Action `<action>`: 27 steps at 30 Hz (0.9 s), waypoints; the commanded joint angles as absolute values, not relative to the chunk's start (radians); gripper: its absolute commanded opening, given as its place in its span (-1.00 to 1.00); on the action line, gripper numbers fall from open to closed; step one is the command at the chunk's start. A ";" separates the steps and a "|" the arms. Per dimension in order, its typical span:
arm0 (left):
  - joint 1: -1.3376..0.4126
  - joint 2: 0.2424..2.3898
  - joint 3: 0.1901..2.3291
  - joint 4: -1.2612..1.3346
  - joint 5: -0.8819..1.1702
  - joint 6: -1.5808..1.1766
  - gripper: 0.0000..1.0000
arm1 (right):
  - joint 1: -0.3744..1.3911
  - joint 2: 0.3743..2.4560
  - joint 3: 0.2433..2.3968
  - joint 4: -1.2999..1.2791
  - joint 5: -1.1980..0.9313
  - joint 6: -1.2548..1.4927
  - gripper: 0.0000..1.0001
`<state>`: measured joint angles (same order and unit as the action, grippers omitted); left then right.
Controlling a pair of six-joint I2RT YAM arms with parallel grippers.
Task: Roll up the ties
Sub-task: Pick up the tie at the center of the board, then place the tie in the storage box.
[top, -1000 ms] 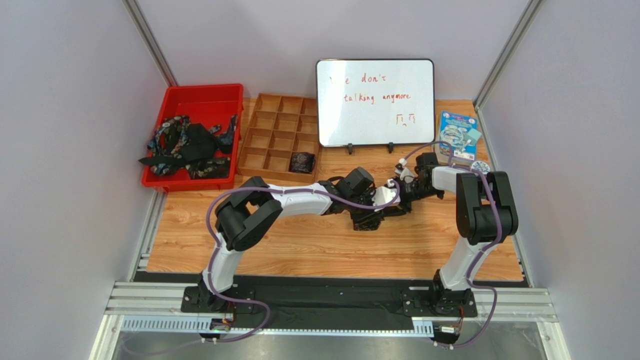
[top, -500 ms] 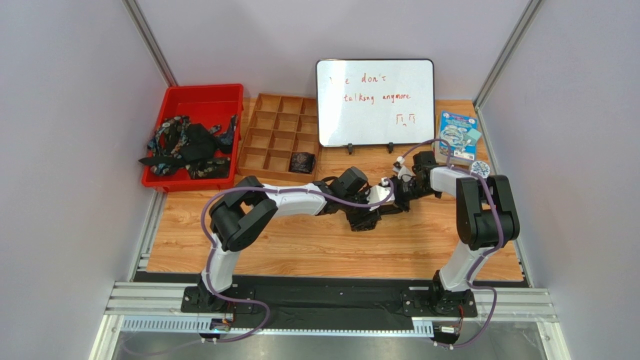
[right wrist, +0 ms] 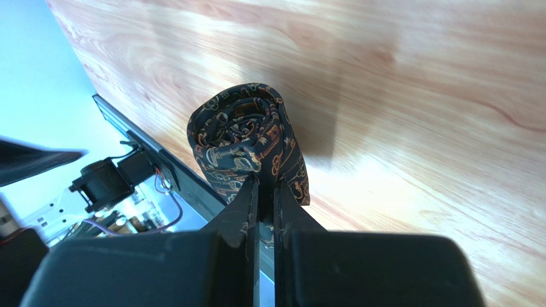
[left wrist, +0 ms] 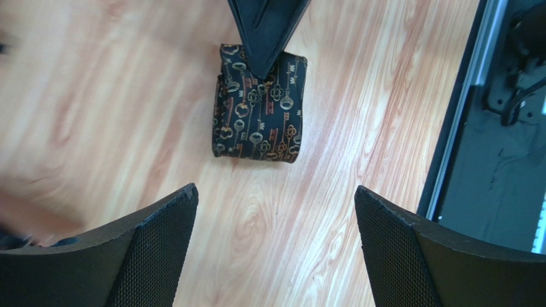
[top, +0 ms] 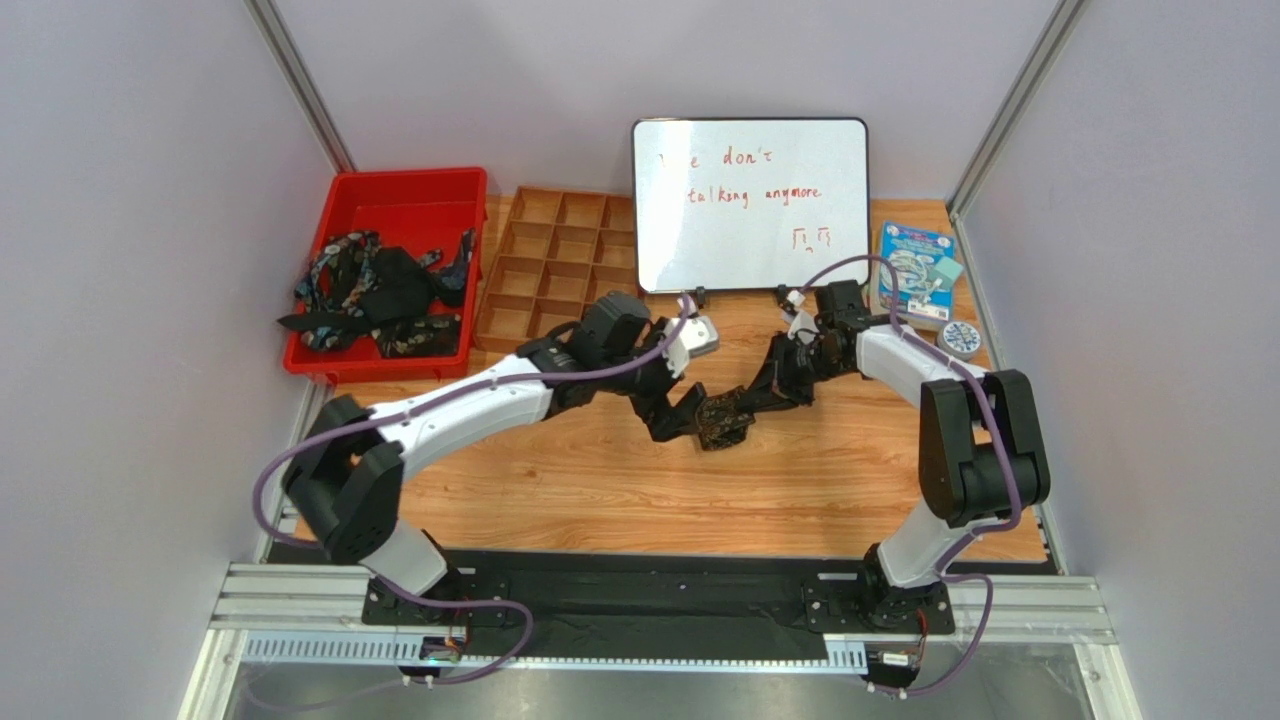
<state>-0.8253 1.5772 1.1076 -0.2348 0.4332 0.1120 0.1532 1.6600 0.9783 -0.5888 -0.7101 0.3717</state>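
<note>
- Right end effector (right wrist: 264, 187) is clenched, pinching the rolled key-patterned tie (right wrist: 247, 144) just ahead of it.
- Left end effector (left wrist: 274, 195) is released, spread wide, with that tie below it over the worktop (left wrist: 96, 96).

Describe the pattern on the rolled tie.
The rolled tie is black with golden keys, best seen in left wrist view.

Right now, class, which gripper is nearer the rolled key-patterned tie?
Right. The right gripper is shut on the rolled tie; the left gripper stands open, apart from it.
</note>
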 commanded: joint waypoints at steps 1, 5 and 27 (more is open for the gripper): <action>-0.782 1.405 1.040 -0.293 0.437 0.064 0.93 | 0.228 1.595 1.103 -0.587 -0.667 0.439 -1.00; -0.712 1.293 1.023 -0.377 0.396 0.012 0.97 | 0.308 1.606 1.238 -0.588 -0.576 0.501 -1.00; -0.224 0.795 0.940 -0.623 0.011 -0.058 0.99 | 0.758 2.230 2.278 -0.730 0.109 0.638 -1.00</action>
